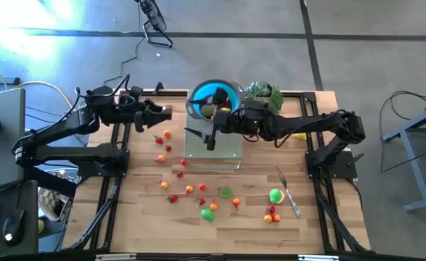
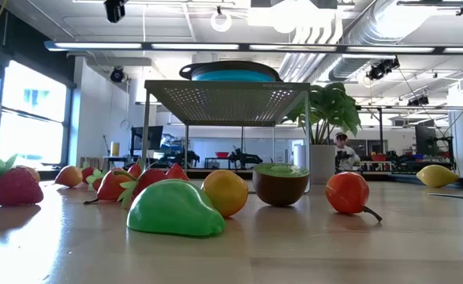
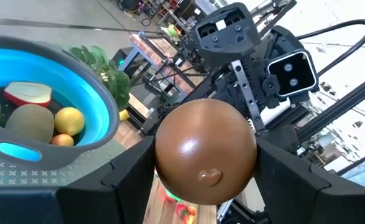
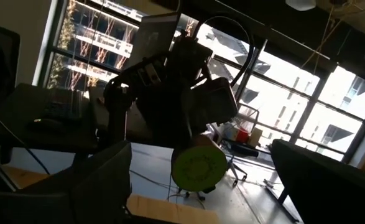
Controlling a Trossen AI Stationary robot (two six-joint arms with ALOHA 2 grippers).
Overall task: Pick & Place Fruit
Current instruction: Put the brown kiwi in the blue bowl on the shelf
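Observation:
My left gripper hangs above the table's far left, shut on a brown kiwi half. The right wrist view shows this fruit's green cut face. My right gripper is open over the metal rack, facing the left gripper, with nothing between its fingers. A blue bowl stands on the rack's far part and holds several fruits. More small fruits lie scattered on the table nearer the front. My left gripper pinches the kiwi half by two opposite sides of its rounded brown skin between its two fingers. The fingers run level and point toward the table's right. The fruit is lifted clear of the table, its cut face turned away toward the right arm.
A leafy green plant stands right of the bowl. A slim silver knife lies at the front right beside a green fruit. In the low view a green pear, an orange and another kiwi half sit before the rack.

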